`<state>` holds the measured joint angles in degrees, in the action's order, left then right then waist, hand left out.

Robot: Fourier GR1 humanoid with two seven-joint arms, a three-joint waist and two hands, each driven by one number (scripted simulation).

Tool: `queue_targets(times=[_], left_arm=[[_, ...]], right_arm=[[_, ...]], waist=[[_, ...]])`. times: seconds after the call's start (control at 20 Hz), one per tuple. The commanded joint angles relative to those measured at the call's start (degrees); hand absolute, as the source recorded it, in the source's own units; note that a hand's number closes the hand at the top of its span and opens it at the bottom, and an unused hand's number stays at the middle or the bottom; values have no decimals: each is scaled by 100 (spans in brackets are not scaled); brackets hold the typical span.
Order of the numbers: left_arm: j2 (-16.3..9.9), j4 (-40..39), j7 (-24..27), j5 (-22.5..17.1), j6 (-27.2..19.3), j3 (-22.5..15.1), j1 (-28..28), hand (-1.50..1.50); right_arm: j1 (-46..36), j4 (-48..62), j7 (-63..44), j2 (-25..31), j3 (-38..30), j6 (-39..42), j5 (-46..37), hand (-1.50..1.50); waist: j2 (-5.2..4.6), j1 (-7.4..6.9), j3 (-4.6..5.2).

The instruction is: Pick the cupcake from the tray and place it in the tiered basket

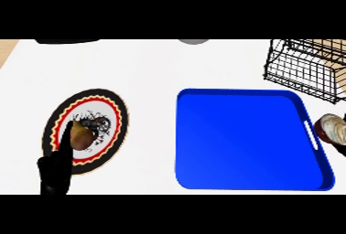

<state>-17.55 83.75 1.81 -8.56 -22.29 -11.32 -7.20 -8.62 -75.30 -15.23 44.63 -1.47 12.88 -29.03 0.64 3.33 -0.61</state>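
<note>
Cupcake is hanging off the tray's right rim, apparently pinched by the barely visible right hand; tiered basket is waiting at two o'clock.

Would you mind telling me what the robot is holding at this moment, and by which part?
The cupcake shows at the view's right edge, off the blue tray; the right hand is barely visible, so the hold cannot be told. The left hand holds nothing.

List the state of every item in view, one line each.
Blue tray: nothing on it.
Cupcake: off the tray, at its right edge, right hand not clearly visible.
Tiered basket: cupcake not in it.
Plate: holds a brown item.
Left hand: open, over the plate.
</note>
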Motion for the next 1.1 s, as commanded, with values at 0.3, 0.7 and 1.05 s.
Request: queue_targets(times=[0.3,0.7,1.05], left_arm=[[134,-312,-134,-50,225,-115,8,0],[281,-393,-83,163,317,-230,104,0],[385,-544,-59,126,521,-161,251,0]], right_arm=[[-41,232,1181,1030,-2794,473,2246,150],[79,812,2066,2065,-3783,795,2175,150],[-758,676,937,2482,-3517,991,2404,150]], waist=[[-2,6,71],[-65,-295,61],[-79,-387,67]])
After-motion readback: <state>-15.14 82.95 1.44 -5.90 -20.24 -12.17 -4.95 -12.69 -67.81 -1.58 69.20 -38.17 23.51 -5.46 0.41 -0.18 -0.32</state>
